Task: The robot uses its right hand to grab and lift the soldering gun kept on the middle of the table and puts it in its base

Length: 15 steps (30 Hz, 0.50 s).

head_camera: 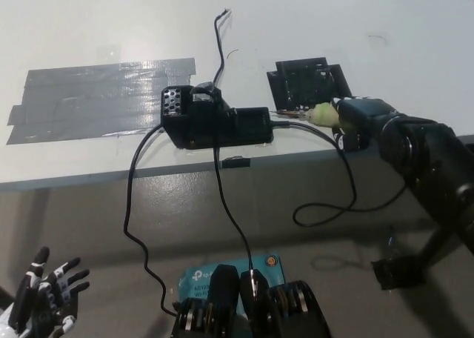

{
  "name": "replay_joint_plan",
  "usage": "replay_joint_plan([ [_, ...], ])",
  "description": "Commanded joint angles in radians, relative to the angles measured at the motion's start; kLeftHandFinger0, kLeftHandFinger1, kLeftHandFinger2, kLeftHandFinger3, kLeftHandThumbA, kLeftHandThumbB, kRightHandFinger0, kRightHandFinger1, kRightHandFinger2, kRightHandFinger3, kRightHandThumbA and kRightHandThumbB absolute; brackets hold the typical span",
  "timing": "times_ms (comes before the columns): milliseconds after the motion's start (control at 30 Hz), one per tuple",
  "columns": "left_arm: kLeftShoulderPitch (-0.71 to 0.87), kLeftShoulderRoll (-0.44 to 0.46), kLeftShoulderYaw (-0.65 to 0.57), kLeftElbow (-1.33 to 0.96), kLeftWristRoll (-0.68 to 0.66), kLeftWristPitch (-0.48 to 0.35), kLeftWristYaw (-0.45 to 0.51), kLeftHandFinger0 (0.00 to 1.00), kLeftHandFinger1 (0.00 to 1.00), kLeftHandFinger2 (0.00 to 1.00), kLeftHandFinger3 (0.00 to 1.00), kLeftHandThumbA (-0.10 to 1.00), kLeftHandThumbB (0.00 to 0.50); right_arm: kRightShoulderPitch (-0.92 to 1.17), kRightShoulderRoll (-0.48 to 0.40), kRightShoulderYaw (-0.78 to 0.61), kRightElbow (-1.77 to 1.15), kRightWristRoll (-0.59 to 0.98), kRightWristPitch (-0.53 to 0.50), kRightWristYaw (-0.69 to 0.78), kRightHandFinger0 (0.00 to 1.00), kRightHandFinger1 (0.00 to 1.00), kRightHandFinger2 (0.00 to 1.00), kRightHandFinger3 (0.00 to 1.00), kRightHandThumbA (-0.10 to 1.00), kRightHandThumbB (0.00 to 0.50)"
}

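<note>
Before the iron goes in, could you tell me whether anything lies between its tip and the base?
Nothing visible blocks it. The right hand holds the soldering iron, its tip pointing at the black base across bare table. The iron's cord trails just below that path. The left hand rests low.

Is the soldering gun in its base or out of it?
Out. The soldering gun lies flat on the table, its tip just short of the base, gripped by the right hand.
</note>
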Motion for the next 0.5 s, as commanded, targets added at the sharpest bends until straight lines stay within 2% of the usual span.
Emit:
replay_joint_plan([
  [0, -0.009, 0.046, -0.015, -0.026, 0.017, 0.012, -0.046, 1.0, 1.0, 1.0, 1.0, 1.0, 0.089, 0.025, -0.028, 0.03, 0.026, -0.035, 0.034, 0.086, 1.0, 1.0, 1.0, 1.0, 0.53, 0.226],
  [67, -0.011, 0.053, -0.026, -0.022, 0.025, 0.006, -0.054, 1.0, 1.0, 1.0, 1.0, 1.0, 0.09, 0.018, -0.035, 0.039, 0.04, -0.047, 0.027, 0.074, 1.0, 1.0, 1.0, 1.0, 0.57, 0.209],
  [133, -0.011, 0.056, -0.034, -0.03, 0.032, 0.012, -0.051, 1.0, 1.0, 1.0, 1.0, 1.0, 0.079, 0.009, -0.036, 0.04, 0.058, -0.045, 0.019, 0.071, 1.0, 1.0, 1.0, 1.0, 0.56, 0.201],
  [233, 0.006, 0.064, -0.048, -0.03, 0.038, -0.01, -0.066, 1.0, 1.0, 1.0, 1.0, 1.0, 0.121, 0.021, -0.032, 0.042, 0.051, -0.045, 0.033, 0.082, 1.0, 1.0, 1.0, 1.0, 0.55, 0.221],
  [267, 0.009, 0.064, -0.049, -0.032, 0.036, -0.01, -0.067, 1.0, 1.0, 1.0, 1.0, 1.0, 0.12, 0.024, -0.031, 0.041, 0.048, -0.044, 0.04, 0.086, 1.0, 1.0, 1.0, 1.0, 0.55, 0.217],
  [367, 0.014, 0.063, -0.056, -0.04, 0.044, -0.018, -0.069, 1.0, 1.0, 1.0, 1.0, 1.0, 0.118, 0.034, -0.03, 0.034, 0.021, -0.023, 0.099, 0.162, 1.0, 1.0, 1.0, 1.0, 0.49, 0.259],
  [400, 0.012, 0.058, -0.05, -0.036, 0.036, -0.015, -0.071, 1.0, 1.0, 1.0, 1.0, 1.0, 0.108, 0.021, -0.022, 0.031, 0.042, -0.004, 0.135, 0.227, 1.0, 1.0, 1.0, 1.0, 0.43, 0.321],
  [433, 0.011, 0.055, -0.049, -0.039, 0.032, -0.01, -0.071, 1.0, 1.0, 1.0, 1.0, 1.0, 0.103, 0.01, -0.016, 0.022, 0.054, 0.023, 0.178, 0.296, 1.0, 1.0, 1.0, 1.0, 0.32, 0.394],
  [467, 0.009, 0.057, -0.052, -0.041, 0.034, -0.008, -0.075, 1.0, 1.0, 1.0, 1.0, 1.0, 0.112, -0.004, -0.013, 0.026, 0.072, 0.032, 0.2, 0.349, 0.95, 1.0, 1.0, 1.0, 0.32, 0.403],
])
